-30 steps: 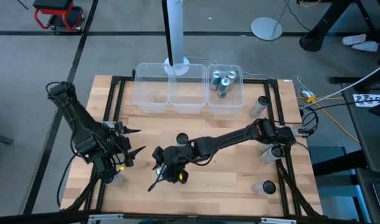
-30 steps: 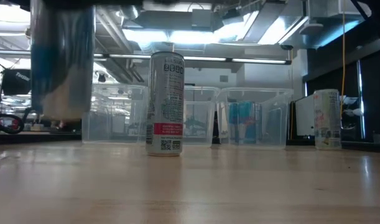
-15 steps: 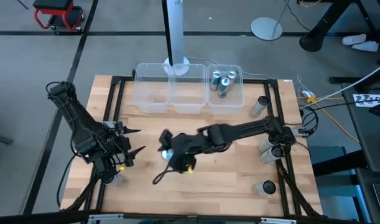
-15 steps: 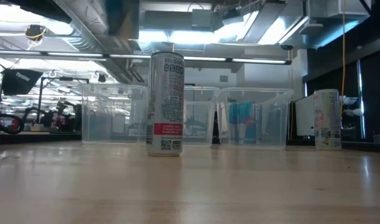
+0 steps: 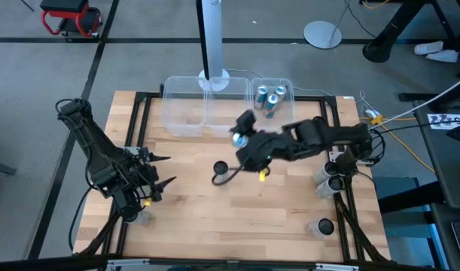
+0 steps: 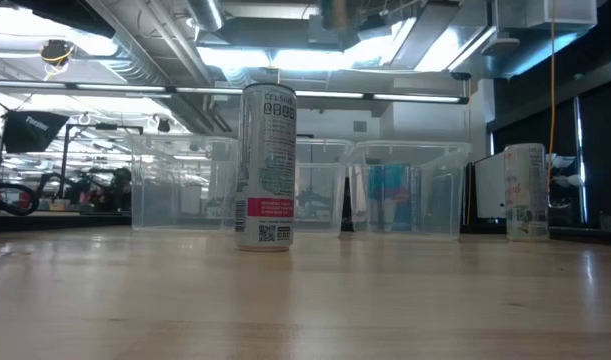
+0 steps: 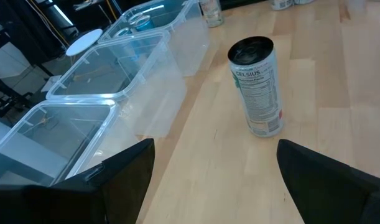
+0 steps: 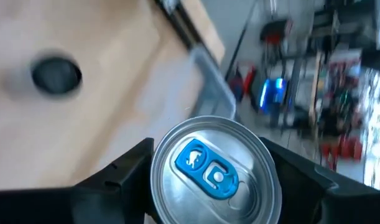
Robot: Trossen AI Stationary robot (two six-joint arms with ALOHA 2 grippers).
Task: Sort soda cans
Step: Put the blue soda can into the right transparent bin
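The table point(image 5: 237, 218) is light wooden planks in a black frame, standing on a grey floor point(image 5: 79, 68) with dark seams. Three clear bins point(image 5: 228, 105) sit in a row along its far edge; take them as the landmark. The bin at the right end point(image 5: 273, 105) holds three blue-topped cans point(image 5: 269, 98); the other two look bare.

The right gripper point(image 5: 243, 143) hangs in the air just in front of the middle bin, clamped on a blue-tabbed can point(image 8: 216, 171). A dark-topped can point(image 5: 220, 167) stands upright on the planks a little nearer than that. Four more cans point(image 5: 326, 181) stand beyond the bins' right end, along the table's right side.

The left gripper point(image 5: 156, 172) waits well in front of the left bin, near the table's left edge, fingers point(image 7: 329, 180) spread and empty.

Behind the bins a white pole point(image 5: 208, 38) rises from a round base. The low view shows a workshop with bright ceiling strip lights point(image 6: 285, 55).
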